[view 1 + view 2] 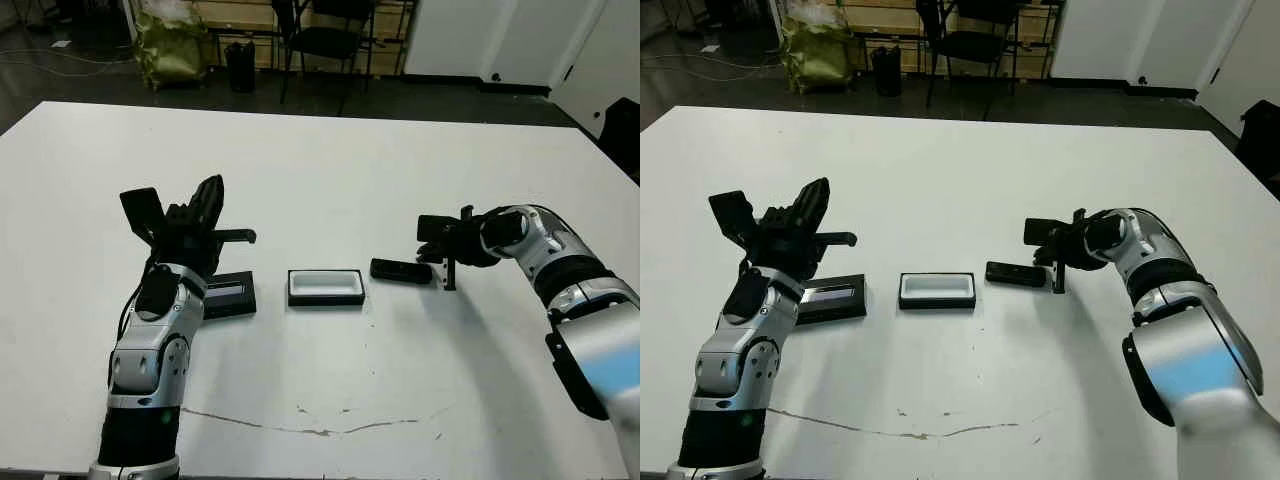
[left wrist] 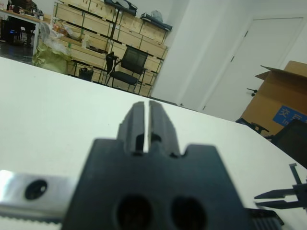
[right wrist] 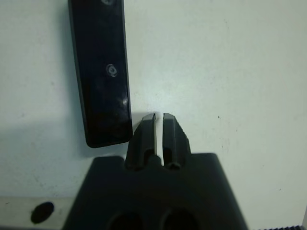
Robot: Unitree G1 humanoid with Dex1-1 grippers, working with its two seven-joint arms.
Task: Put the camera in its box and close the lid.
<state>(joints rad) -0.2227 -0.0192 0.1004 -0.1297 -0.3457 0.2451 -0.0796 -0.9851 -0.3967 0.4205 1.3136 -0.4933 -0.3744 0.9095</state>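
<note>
On the white table [image 1: 330,180] three black things lie in a row. The box [image 1: 325,287] sits in the middle, open, its white lining showing. The lid [image 1: 229,295] lies flat to the robot's left of the box, near it but apart, its pale strip facing up; the left forearm partly covers its outer end. The camera [image 1: 401,270] lies flat on the table on the other side of the box, just beside it and not touching

The right gripper [image 1: 449,277] points down at the table right beside the camera's outer end; in the right wrist view its two fingers [image 3: 145,132] stand together with only a thin slit between them, holding nothing, and the camera's end [image 3: 103,72] lies next to their tips. The left gripper [image 1: 240,236] is raised above the table behind the lid, pointing toward the middle; its fingers [image 2: 134,122] are likewise pressed together and empty
</note>
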